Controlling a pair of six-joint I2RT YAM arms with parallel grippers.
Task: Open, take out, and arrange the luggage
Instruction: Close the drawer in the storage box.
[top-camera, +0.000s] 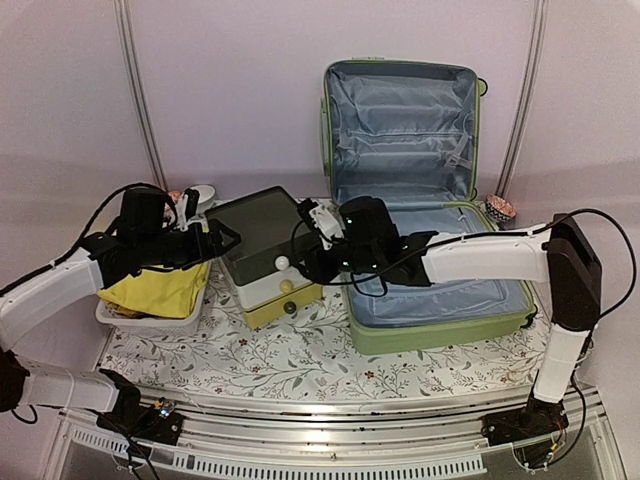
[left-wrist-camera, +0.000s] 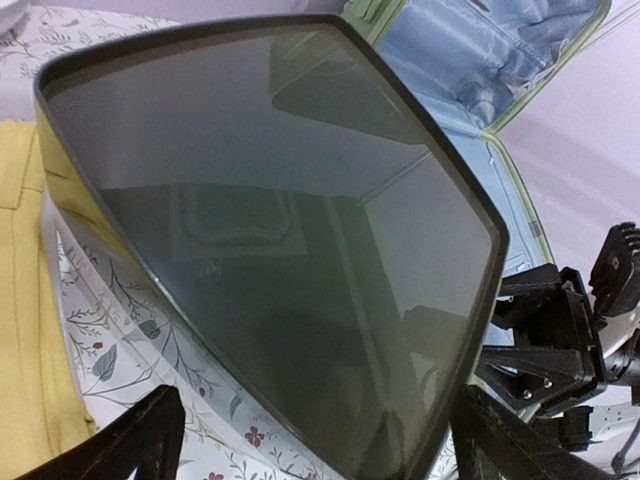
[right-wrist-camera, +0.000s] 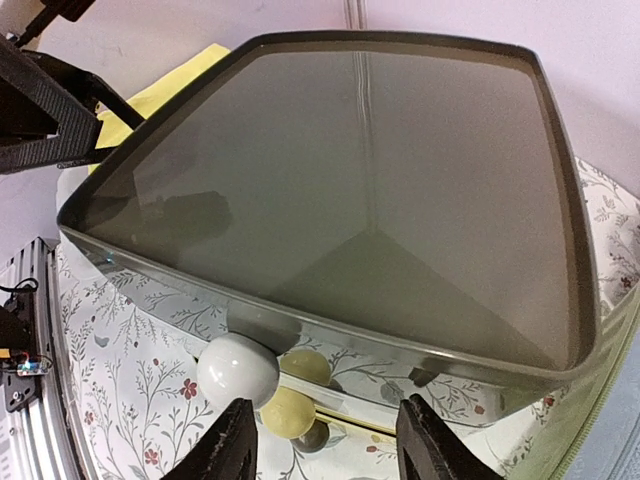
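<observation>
Black right hand (right-wrist-camera: 325, 438) | jaws parted | before drawer box (right-wrist-camera: 350, 180); left hand (left-wrist-camera: 320, 450) wide

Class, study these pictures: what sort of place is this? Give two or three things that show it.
Probably a robot lab bench staged as a home table: the left arm and right arm bolted at its edge, a floral tablecloth, and the open luggage.

Soft, even light comes from overhead, bright, with only faint shadows on the tabletop (top-camera: 300, 368). The glossy dark lid (right-wrist-camera: 350, 190) mirrors pale surroundings and dim shapes. Both wrist views bulge at their edges, and the near fingers (right-wrist-camera: 225, 450) of my left hand look blurred.
</observation>
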